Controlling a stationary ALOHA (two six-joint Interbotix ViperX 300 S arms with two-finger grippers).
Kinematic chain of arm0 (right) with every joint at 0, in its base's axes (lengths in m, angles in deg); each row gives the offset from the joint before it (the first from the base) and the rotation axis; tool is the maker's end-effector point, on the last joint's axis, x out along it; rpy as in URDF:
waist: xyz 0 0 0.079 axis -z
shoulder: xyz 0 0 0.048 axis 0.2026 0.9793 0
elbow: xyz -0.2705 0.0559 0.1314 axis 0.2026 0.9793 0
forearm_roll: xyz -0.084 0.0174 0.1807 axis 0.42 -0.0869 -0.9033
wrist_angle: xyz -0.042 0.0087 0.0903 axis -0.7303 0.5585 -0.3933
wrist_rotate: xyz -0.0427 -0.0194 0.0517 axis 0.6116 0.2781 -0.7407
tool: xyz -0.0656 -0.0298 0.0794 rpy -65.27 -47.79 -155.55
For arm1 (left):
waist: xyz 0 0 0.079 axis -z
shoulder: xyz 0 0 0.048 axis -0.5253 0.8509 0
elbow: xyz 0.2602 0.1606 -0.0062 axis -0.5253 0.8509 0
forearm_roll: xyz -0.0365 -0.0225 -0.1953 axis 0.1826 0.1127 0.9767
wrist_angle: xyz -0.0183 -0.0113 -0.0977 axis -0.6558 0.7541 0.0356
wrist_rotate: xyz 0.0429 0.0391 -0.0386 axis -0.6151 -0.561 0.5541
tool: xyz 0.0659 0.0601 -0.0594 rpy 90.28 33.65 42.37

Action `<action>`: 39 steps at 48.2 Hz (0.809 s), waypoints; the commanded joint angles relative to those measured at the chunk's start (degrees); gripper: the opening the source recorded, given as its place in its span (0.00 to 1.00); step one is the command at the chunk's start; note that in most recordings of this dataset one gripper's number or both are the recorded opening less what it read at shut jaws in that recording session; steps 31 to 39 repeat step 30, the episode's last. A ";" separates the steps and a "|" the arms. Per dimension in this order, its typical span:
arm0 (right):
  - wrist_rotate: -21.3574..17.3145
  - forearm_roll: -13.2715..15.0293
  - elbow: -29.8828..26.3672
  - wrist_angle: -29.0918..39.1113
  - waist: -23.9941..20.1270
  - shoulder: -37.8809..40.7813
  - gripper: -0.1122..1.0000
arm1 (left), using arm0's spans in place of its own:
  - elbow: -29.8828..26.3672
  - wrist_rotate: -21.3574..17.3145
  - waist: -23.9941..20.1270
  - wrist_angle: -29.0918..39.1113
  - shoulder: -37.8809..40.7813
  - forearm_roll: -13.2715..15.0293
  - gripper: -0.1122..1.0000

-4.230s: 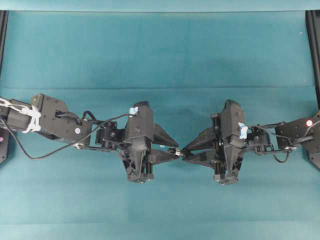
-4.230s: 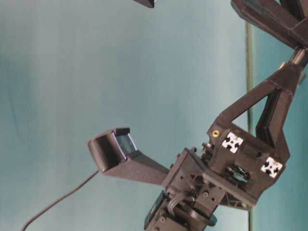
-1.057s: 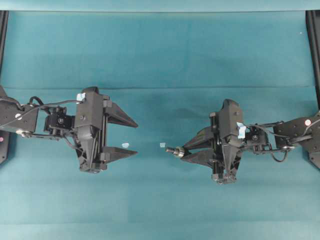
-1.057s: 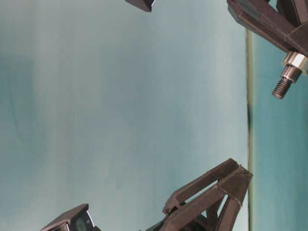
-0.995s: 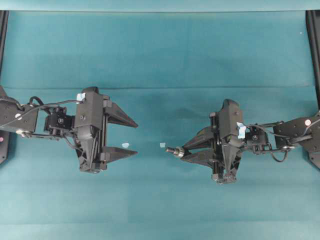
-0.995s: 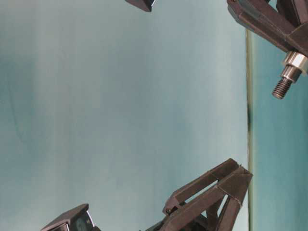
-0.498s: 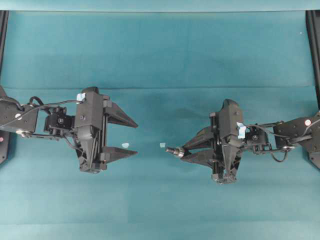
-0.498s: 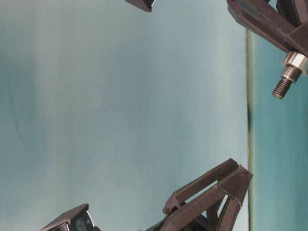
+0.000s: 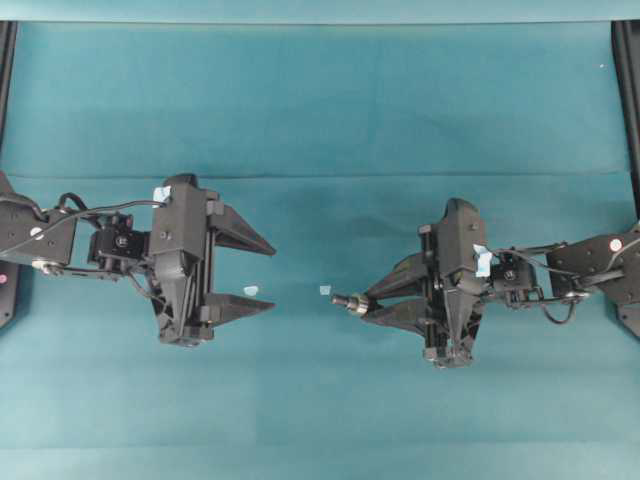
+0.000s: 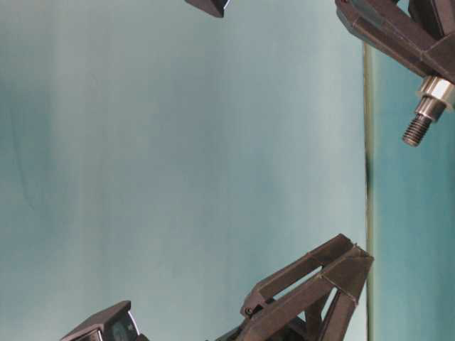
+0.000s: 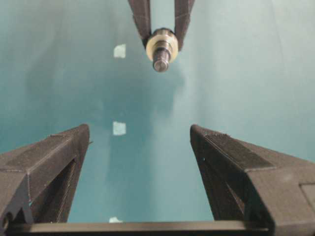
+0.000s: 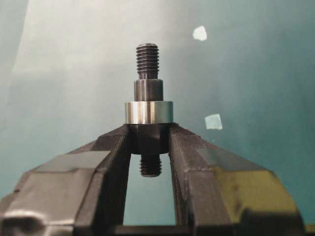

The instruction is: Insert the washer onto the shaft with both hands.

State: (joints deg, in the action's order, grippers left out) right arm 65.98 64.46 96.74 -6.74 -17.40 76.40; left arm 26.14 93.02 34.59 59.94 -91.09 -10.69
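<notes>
My right gripper (image 9: 368,302) is shut on the shaft (image 12: 148,83), a dark stepped rod with threaded ends, held above the cloth and pointing left toward the other arm. The washer (image 12: 148,112), a shiny grey ring, sits on the shaft right against the fingertips. Both also show in the overhead view (image 9: 347,301), the table-level view (image 10: 435,89) and the left wrist view (image 11: 162,44). My left gripper (image 9: 273,278) is open and empty, well to the left of the shaft. Its fingers (image 11: 54,157) stand wide apart.
Small pale tape scraps lie on the teal cloth: one (image 9: 324,290) just left of the shaft tip, one (image 9: 251,291) by my left gripper's lower finger. Black frame rails (image 9: 628,90) run along the left and right edges.
Between 4.2 s and 1.1 s ago my left gripper opened and pulled back left, leaving the washer on the shaft in my right gripper. Nothing has moved in the last second.
</notes>
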 commanded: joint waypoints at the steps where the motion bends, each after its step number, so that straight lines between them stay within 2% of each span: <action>1: 0.26 0.00 -0.44 -0.35 0.09 -0.79 0.10 | -0.62 0.00 0.09 -0.18 -0.79 -0.09 0.90; 39: 0.26 0.00 -0.44 -0.35 0.09 -0.79 0.10 | -0.97 0.00 0.09 0.79 -0.62 -0.09 0.90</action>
